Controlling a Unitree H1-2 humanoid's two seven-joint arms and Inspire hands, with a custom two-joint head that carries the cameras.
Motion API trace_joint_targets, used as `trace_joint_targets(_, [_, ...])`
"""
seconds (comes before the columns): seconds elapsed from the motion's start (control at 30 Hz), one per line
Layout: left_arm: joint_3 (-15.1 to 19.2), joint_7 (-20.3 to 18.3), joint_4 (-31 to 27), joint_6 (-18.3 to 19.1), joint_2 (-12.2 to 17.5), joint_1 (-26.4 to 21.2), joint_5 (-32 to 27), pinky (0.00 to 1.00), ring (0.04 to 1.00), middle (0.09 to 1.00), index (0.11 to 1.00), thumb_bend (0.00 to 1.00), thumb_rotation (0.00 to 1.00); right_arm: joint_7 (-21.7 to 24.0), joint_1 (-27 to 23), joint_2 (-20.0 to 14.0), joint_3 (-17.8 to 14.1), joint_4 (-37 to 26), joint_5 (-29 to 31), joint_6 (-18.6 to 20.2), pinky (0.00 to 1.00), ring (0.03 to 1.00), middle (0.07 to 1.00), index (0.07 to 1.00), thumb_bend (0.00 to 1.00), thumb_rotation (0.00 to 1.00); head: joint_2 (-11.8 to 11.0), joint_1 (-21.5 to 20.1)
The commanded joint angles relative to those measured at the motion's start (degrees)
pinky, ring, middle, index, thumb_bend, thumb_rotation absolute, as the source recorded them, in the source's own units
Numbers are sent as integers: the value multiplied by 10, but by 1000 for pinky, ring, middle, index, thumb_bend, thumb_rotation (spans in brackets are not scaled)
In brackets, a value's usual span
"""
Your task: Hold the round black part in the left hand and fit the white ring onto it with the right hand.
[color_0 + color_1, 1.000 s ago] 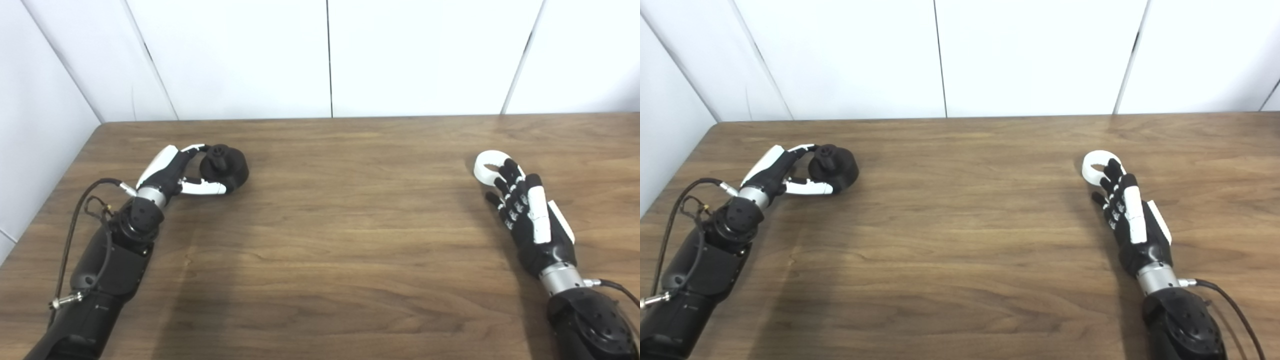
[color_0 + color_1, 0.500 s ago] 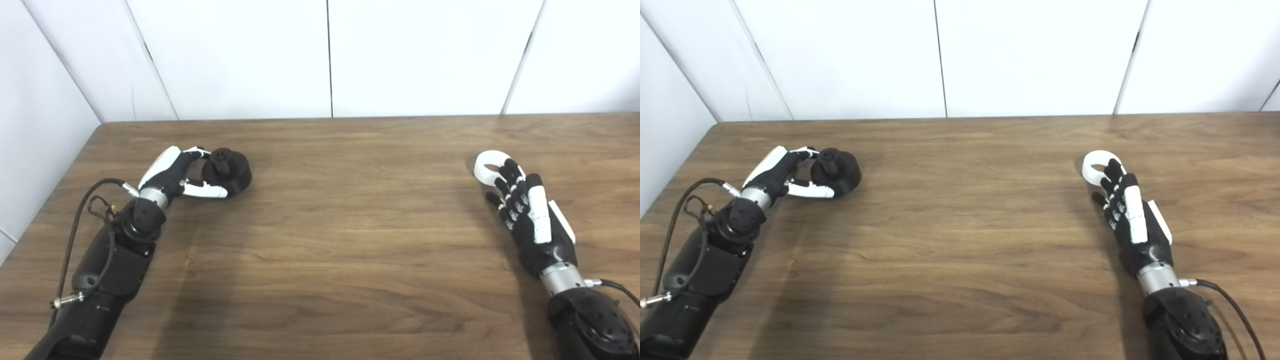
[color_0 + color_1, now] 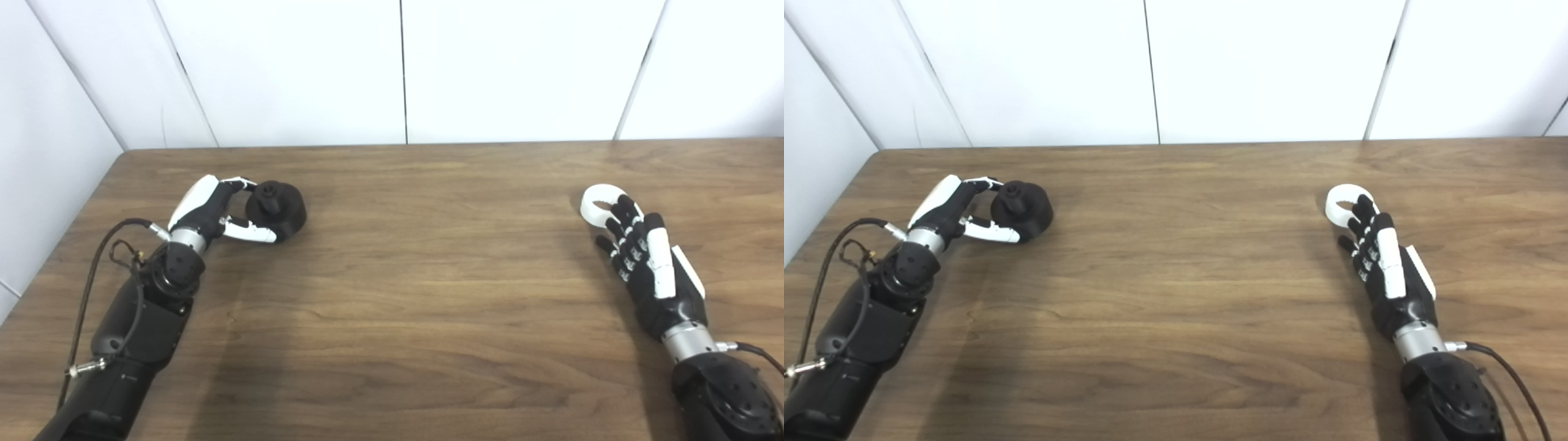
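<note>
Your left hand [image 3: 211,211] is cupping the round black plastic part [image 3: 277,207] on the wooden table [image 3: 404,269], fingers and thumb bracketing it; your right hand [image 3: 643,257], fingers extended, is touching the white ring [image 3: 597,203] lying just beyond its fingertips, far right of the part.

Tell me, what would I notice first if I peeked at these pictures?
Probably the two robot hands on the wooden table. At the left, the left hand curls its fingers round the round black part, which sits on the table. Far off at the right, the right hand lies with fingertips over the near edge of the white ring.
</note>
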Motion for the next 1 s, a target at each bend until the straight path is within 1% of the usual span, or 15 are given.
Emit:
trace_joint_targets(0.0, [7,14,-19,-17,7,-16,3,929,980,922,684,821,224,5,-11,-10,-2,-18,0,-5,1000,1000,1000,1000,607,1000,1,1])
trace_joint_targets(0.13, [2,4,-37,-16,3,-7,0,938,984,920,684,828,243,6,-12,-10,-2,-19,1,-3,1000,1000,1000,1000,611,1000,2,0])
trace_joint_targets(0.27, [-4,-8,-57,-7,-4,1,-1,928,991,925,690,821,232,4,-12,-9,-1,-20,0,2,1000,1000,1000,1000,612,1000,3,1])
trace_joint_targets(0.43, [-14,-22,-76,-11,-14,13,0,933,996,927,684,817,217,3,-12,-7,0,-25,0,5,1000,1000,1000,1000,611,1000,7,1])
trace_joint_targets(0.57, [-25,-38,-93,-8,-18,24,0,933,1000,937,682,819,229,3,-12,-6,1,-25,-1,5,1000,1000,1000,1000,616,1000,9,1])
trace_joint_targets(0.63, [-30,-46,-105,-3,-21,31,0,927,1000,938,676,828,219,1,-12,-4,2,-26,-1,7,1000,1000,1000,1000,622,1000,10,0])
trace_joint_targets(0.8, [-48,-54,-133,-17,-29,53,6,912,993,931,663,823,197,2,-11,0,3,-27,1,8,1000,1000,1000,1000,622,1000,12,-2])
trace_joint_targets(0.97, [-69,-59,-159,-27,-37,70,8,920,988,927,662,845,207,0,-11,2,4,-28,-2,7,1000,1000,1000,1000,615,1000,12,-7])
